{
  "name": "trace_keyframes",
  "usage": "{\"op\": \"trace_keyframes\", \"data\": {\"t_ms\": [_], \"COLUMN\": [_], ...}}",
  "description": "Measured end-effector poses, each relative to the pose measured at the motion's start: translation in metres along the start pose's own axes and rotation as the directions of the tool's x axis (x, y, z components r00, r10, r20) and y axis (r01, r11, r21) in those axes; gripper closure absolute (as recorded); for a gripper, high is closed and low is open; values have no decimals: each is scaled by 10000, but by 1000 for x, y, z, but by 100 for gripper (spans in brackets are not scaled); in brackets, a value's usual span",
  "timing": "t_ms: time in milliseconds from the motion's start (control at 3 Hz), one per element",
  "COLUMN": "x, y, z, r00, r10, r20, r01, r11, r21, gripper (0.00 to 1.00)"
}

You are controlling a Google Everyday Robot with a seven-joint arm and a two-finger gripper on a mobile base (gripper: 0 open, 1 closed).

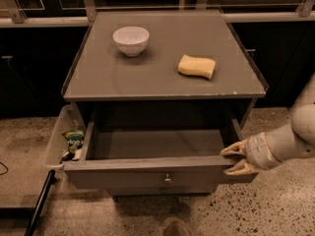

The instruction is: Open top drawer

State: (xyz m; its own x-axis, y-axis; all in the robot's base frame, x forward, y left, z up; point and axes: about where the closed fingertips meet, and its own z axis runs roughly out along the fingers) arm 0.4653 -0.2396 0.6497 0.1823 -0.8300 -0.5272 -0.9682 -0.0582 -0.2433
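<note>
The tool (pixel 225 162) was at the right front corner of the top drawer (pixel 123 177); its two tan fingers (pixel 235 148) stood partly apart, one above and one below the right end of the drawer front, closed on that edge; nothing else was held. The pale arm (pixel 288 141) entered from the right edge of the view. The top drawer was pulled well out from under the bench (pixel 157 82); its grey interior was exposed; its round metal knob (pixel 168 178) sat at the centre of the front. On the bench stood a white bowl (pixel 131 40) at rear left; a yellow sponge (pixel 197 66) lay well apart, toward the right. A translucent side tray (pixel 55 137) on the left of the cabinet contained a green packet (pixel 74 140).
</note>
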Motion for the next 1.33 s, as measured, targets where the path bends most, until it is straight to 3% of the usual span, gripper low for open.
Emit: {"op": "trace_keyframes", "data": {"t_ms": [667,1000,1333], "x": [1,0,-3], "y": [4,22,38], "z": [0,4,0], "r00": [10000,9999,9998], "r10": [38,23,-122], "r20": [-14,158,146], "r01": [-38,-19,128], "r11": [10000,9996,9991], "r21": [-15,-295,-403], "gripper": [58,61,85]}}
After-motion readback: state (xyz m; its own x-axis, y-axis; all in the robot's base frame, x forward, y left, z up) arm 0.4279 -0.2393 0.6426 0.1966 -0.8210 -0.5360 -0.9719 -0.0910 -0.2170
